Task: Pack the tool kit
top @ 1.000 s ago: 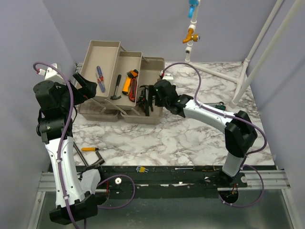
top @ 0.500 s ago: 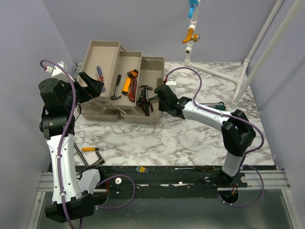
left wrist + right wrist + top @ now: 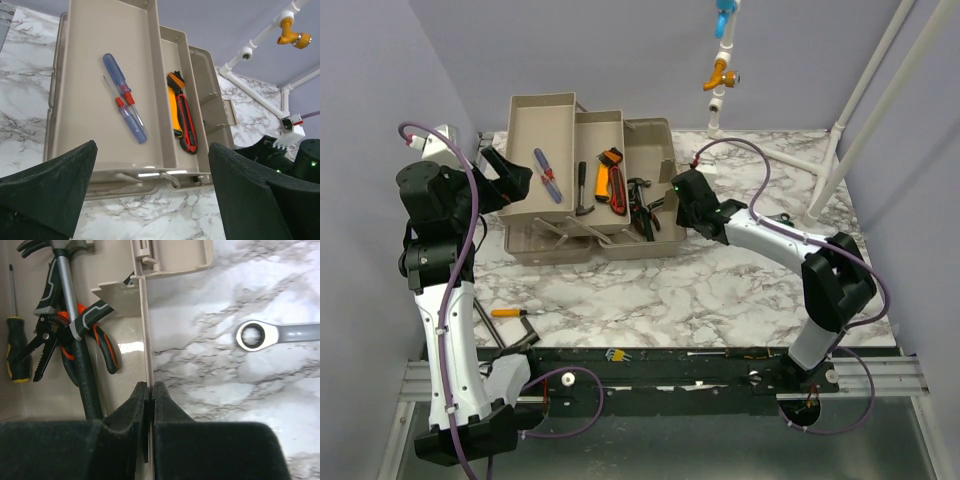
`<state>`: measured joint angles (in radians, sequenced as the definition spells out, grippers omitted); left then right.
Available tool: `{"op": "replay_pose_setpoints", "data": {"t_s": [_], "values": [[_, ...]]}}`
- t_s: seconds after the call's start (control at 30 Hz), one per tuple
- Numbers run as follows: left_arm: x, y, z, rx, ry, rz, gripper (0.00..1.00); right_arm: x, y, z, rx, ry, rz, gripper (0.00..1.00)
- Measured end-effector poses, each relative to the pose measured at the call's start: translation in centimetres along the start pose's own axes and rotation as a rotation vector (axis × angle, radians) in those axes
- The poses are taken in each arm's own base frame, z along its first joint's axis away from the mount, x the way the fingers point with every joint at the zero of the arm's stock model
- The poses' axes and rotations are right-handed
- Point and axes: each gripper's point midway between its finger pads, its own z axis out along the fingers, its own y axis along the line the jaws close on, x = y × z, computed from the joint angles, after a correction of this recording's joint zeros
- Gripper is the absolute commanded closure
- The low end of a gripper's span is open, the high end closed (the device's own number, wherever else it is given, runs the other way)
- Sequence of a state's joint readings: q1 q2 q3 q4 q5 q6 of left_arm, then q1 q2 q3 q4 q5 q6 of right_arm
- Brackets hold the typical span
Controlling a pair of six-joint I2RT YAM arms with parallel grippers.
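Observation:
The beige tool box (image 3: 620, 250) stands open at the table's back left, its stepped trays spread. Two blue screwdrivers (image 3: 544, 170) lie in the left tray (image 3: 90, 60), a hammer (image 3: 582, 190) and an orange-red utility knife (image 3: 182, 117) in the middle one. Pliers (image 3: 95, 330), a second hammer (image 3: 75, 325) and a yellow-black screwdriver (image 3: 15, 345) lie in the bottom bin. My right gripper (image 3: 150, 386) is shut on the box's thin right wall (image 3: 146, 330). My left gripper (image 3: 152, 147) hangs wide open just left of the box, holding nothing.
A ratchet wrench (image 3: 280, 335) lies on the marble right of the box. A yellow-handled screwdriver (image 3: 508, 313) rests near the front left edge, and a hex key set (image 3: 617, 354) sits on the front rail. White pipes (image 3: 840, 130) stand at the back right.
My right gripper closed on the box's right wall and drew the box to the right. The left arm shifted slightly and stayed open.

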<state>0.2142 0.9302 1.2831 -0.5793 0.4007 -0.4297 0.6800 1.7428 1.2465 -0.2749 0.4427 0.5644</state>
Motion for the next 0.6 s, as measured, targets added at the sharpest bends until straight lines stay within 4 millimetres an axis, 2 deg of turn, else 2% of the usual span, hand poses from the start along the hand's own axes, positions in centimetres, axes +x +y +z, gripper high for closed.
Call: {"op": "replay_pose_setpoints", "data": {"t_s": [0.2, 0.27, 0.4, 0.6], "values": [[0.2, 1.4, 1.0, -0.058, 0.035, -0.019, 0.04, -0.3, -4.4, -0.4, 0.039, 0.015, 0.005, 0.99], [-0.1, 2.7, 1.5, -0.106, 0.047, -0.035, 0.06, -0.2, -5.4, -0.7, 0.050, 0.020, 0.003, 0.99], [-0.1, 6.6, 2.3, -0.208, 0.066, -0.101, 0.15, 0.2, -6.0, -1.2, 0.052, 0.020, 0.003, 0.99], [1.1, 12.5, 4.2, -0.295, 0.133, -0.247, 0.17, 0.3, -5.9, -1.3, 0.031, 0.028, 0.007, 0.99]]}}
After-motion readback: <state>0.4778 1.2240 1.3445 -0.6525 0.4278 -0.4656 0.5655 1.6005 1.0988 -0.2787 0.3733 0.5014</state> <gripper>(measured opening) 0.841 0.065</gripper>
